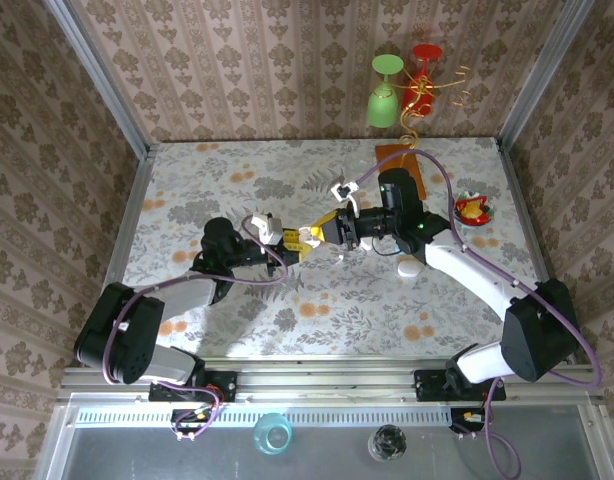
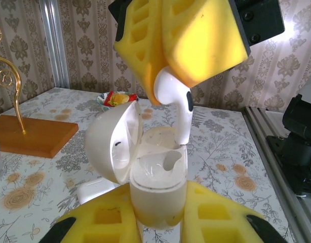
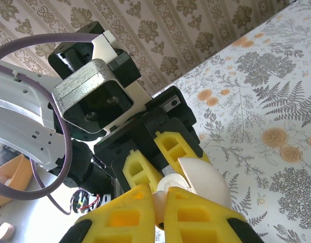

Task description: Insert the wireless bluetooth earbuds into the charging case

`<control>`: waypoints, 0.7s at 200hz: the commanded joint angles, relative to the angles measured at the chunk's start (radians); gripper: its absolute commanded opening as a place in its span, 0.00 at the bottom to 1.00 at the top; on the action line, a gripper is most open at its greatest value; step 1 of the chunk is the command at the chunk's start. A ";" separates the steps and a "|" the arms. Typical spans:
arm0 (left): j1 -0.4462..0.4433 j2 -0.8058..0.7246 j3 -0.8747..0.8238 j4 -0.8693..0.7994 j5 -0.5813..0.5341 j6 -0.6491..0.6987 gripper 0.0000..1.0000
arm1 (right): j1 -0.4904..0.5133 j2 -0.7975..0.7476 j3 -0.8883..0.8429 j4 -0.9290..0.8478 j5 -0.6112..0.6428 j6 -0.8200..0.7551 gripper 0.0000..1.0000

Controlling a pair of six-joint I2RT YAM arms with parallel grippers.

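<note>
Right pincer (image 2: 168, 71), clamped on a glossy white plastic earbud (image 2: 182, 111), hangs its stem at the open white pebble-shaped charging case (image 2: 155, 195) gripped in the left pincer (image 2: 158, 220); next, seemingly, a straight downward push.

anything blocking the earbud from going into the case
Nothing visible does. The charging case, clamped in the left gripper, has its lid swung open, and the white earbud in the right gripper hangs stem-down at its rim.

No lettering, label, brand, number or sign is legible on anything in view.
</note>
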 commanded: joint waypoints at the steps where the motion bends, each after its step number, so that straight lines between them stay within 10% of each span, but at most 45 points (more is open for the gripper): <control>1: 0.003 -0.013 0.029 0.065 0.035 -0.013 0.00 | 0.011 -0.020 -0.015 -0.002 -0.004 -0.013 0.11; 140: 0.018 0.000 0.035 0.080 0.052 -0.024 0.00 | 0.006 -0.021 -0.047 0.022 0.049 -0.018 0.11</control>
